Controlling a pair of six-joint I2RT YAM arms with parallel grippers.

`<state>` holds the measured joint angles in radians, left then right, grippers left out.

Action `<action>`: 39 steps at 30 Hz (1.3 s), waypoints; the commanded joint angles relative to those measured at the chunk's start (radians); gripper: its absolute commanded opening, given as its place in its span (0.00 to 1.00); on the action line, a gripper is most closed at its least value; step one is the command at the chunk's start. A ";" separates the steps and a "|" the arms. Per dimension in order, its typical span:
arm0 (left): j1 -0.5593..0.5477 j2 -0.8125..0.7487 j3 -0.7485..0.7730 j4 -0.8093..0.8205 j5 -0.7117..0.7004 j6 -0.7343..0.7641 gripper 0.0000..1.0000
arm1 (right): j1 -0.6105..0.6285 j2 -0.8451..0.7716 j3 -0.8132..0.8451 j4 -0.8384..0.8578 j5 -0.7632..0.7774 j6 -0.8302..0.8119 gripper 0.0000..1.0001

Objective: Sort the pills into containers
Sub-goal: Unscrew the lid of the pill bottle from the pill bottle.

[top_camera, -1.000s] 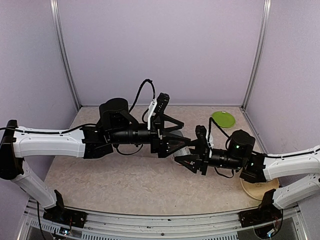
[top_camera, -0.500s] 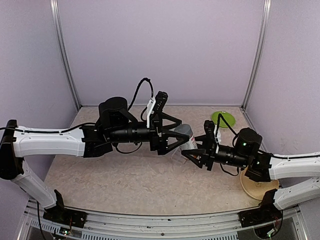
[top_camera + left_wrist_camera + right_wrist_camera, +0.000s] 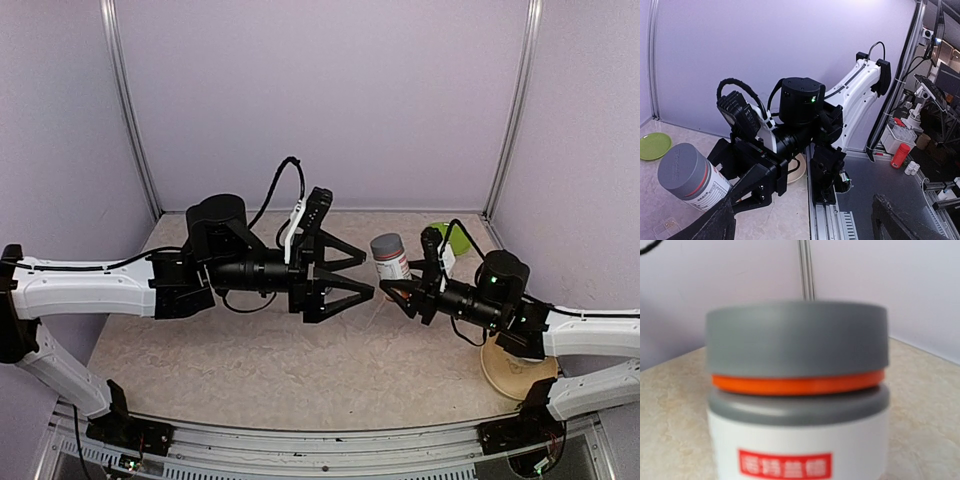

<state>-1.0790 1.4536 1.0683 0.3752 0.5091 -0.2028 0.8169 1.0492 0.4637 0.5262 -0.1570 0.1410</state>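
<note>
Right gripper (image 3: 398,283) has a white bottle (image 3: 391,258) clamped by its lower half, held up in the air over the middle of the table (image 3: 250,360). Left gripper (image 3: 366,274) sits just beside it with its 2 fingers spread wide and nothing between them.

The grey cap (image 3: 684,170) is on, so I can't see any pills; my guess is they're inside. The bottle's long axis runs mostly up and down with the cap on top. In the left wrist view it leans a bit, cap tipping away from the right arm.

The pill box (image 3: 666,227) is on the table right under the bottle. Only 1 clear corner of it shows, so I can't tell which way its length runs.

What worries me:
- If the left gripper bites the cap off-centre, the bottle could twist or slide in the right one's hold, since that grip is low on the body.
- A dropped bottle lands on the pill box.
- Once the cap's off, that lean could dump tiny pills onto the table instead of into 1 compartment.
</note>
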 commanded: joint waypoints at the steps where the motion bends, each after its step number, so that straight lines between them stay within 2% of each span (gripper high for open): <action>1: 0.017 -0.028 -0.017 -0.002 -0.048 0.001 0.93 | -0.005 -0.029 -0.002 0.018 -0.049 -0.025 0.27; 6: 0.054 -0.003 -0.015 0.027 -0.055 -0.042 0.99 | 0.004 -0.018 0.001 0.058 -0.222 -0.026 0.27; 12: 0.052 0.050 0.015 0.051 0.001 -0.035 0.99 | 0.051 0.036 0.027 0.091 -0.322 -0.024 0.27; 23: 0.034 0.097 0.031 0.095 0.057 -0.026 0.99 | 0.112 0.142 0.068 0.150 -0.389 -0.018 0.27; 28: 0.030 0.102 0.025 0.113 0.082 -0.030 0.99 | 0.112 0.155 0.066 0.170 -0.345 0.007 0.27; 39: 0.022 0.074 0.000 0.100 0.062 -0.013 0.95 | 0.098 0.127 0.047 0.112 -0.117 0.034 0.27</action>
<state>-1.0439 1.5452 1.0687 0.4488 0.5415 -0.2234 0.9310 1.2022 0.4969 0.6296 -0.4248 0.1432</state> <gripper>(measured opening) 0.958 0.513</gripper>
